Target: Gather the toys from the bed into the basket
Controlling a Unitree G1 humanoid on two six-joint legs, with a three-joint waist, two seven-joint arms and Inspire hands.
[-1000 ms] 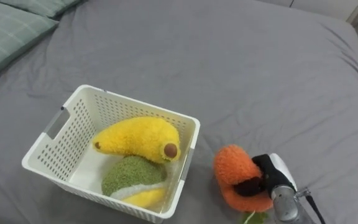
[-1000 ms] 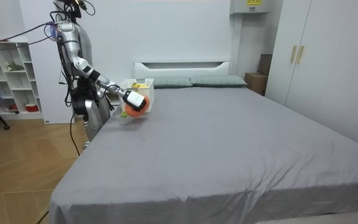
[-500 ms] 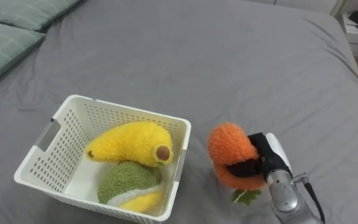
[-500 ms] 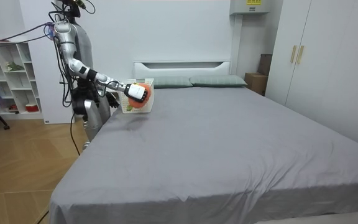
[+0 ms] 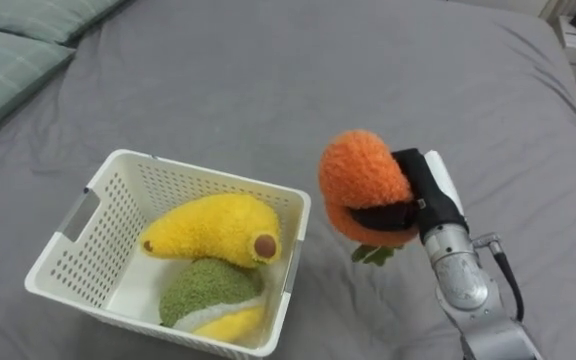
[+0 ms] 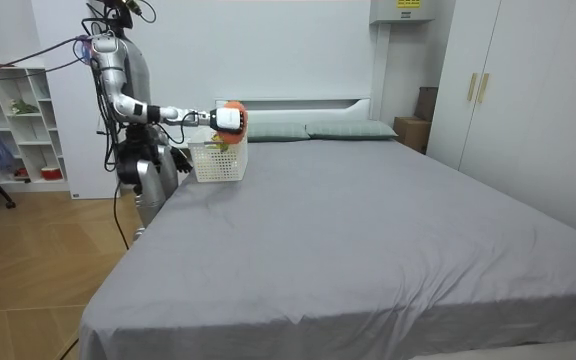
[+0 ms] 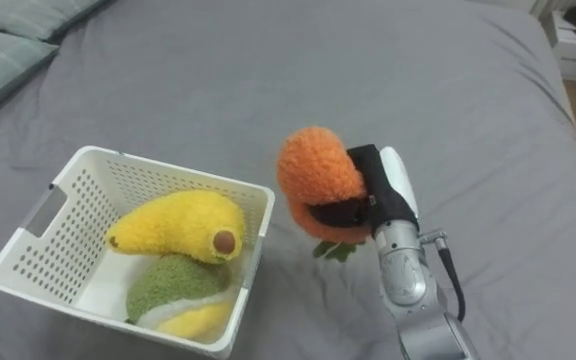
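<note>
Orange plush toy (image 5: 361, 178), clamped in the right hand (image 5: 426, 192) by curled fingers (image 5: 380, 216), hangs at three o'clock of the basket (image 5: 188, 182); its leaves are half hidden.

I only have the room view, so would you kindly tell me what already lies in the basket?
Observer: Two plush toys lie in the basket: a yellow banana partly over a green toy.
Operator: Thank you. Is the orange toy held properly?
Observer: Yes, the right hand's dark fingers are curled round the orange toy, and its green leaves hang below.
Operator: Is it over the basket yet?
Observer: Not yet. Seen from the head, it is off to the right of the basket's rim, above the grey sheet.
</note>
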